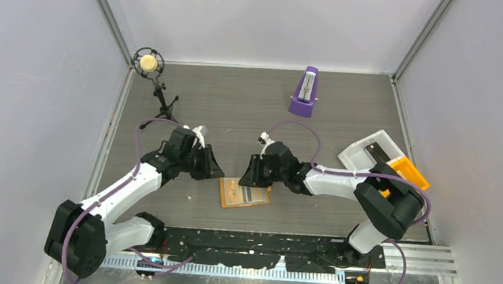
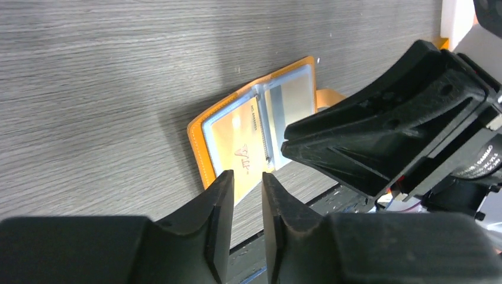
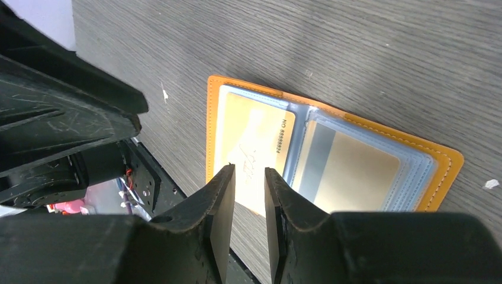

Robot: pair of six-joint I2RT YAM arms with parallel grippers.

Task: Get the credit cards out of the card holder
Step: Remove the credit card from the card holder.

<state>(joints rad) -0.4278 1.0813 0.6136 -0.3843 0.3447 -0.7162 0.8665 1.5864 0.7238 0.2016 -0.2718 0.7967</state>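
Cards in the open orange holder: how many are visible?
2. In the right wrist view, a gold printed card sits in the left page of the holder, a grey-striped card in the right page. Others may be hidden in sleeves beneath.

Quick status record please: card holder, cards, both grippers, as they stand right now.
card holder: open, lying flat on table between the grippers
credit cards: two gold faces showing, in clear sleeves
left gripper: narrow gap, empty, tips near holder's edge
right gripper: narrow gap, empty, tips near gold card
contact with holder: cannot tell
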